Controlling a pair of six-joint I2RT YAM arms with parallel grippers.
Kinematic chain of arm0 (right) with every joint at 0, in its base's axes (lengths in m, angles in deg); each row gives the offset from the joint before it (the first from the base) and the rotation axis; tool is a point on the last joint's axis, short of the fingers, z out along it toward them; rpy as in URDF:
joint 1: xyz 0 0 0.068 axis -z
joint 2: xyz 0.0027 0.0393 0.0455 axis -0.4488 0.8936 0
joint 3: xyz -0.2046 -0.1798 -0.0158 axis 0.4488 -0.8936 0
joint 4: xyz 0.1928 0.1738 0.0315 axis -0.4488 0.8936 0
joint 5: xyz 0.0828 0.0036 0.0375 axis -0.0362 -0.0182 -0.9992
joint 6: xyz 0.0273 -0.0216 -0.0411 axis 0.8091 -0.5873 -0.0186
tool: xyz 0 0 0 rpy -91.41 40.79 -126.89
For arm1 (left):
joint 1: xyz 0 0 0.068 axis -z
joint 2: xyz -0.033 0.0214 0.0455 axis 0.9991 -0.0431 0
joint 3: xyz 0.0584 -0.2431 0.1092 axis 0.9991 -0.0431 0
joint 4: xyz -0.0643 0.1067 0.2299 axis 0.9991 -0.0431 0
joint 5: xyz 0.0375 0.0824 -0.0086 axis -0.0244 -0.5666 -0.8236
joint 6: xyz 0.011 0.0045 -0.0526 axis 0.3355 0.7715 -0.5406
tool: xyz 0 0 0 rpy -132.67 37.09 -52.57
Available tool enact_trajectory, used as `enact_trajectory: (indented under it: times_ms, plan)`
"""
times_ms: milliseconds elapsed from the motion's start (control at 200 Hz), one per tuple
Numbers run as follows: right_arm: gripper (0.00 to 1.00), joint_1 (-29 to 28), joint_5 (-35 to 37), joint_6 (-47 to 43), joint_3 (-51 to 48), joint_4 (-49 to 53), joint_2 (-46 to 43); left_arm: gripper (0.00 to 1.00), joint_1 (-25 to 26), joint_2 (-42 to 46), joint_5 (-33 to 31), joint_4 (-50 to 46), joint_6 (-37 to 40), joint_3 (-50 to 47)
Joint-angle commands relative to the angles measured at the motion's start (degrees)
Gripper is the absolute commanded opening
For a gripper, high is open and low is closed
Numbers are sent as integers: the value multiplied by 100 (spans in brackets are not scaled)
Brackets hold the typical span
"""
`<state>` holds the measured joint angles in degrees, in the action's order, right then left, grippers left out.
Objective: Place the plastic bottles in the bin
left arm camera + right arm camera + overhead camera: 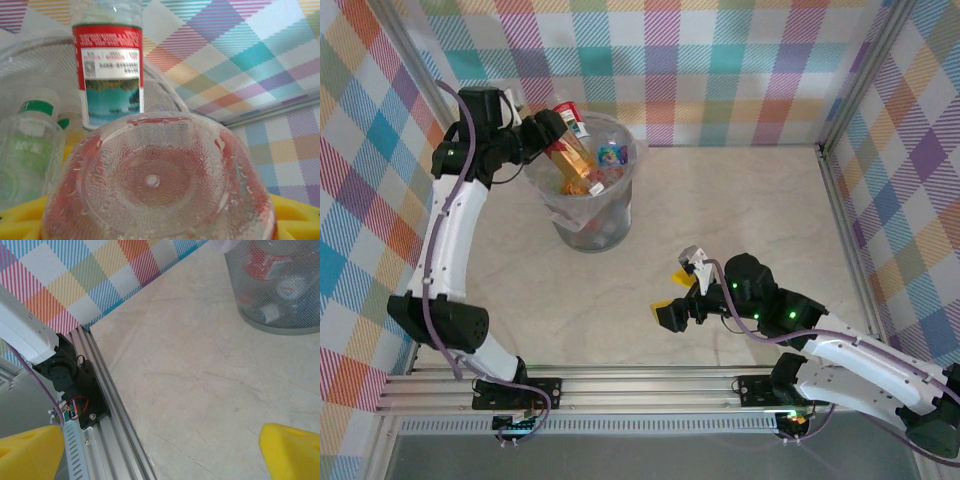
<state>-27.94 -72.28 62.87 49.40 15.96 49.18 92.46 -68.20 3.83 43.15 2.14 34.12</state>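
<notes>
Over the bin's (pixel 588 236) left rim, my left gripper (pixel 552 130) is shut on a clear plastic bottle (pixel 574 160) with red-orange colouring. Its dimpled base (pixel 152 180) faces the wrist camera between the yellow fingers (pixel 295 216). Behind it a red-labelled bottle (pixel 107 75) stands upright out of the bin, its clear end (pixel 568 106) above the rim. A green-capped bottle (pixel 30 145) lies to the left, inside the bin. More bottles (pixel 610 155) fill the bin. My right gripper (pixel 682 290) hovers open over bare table, yellow fingers (pixel 30 452) wide apart with nothing between them.
The bin (pixel 280 290) stands at the back left of the marble-look table (pixel 740 200). Plaid walls enclose three sides. An aluminium rail (pixel 640 385) with the arm bases runs along the near edge; the left arm's base (pixel 75 385) sits on it.
</notes>
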Motion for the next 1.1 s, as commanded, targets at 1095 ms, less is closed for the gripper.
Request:
enact_trajectory:
  times_ms: [1095]
  plan:
    - [100,-23,1465,44,72,400,-373,100,-669,-524,-131,-1000,899,1253]
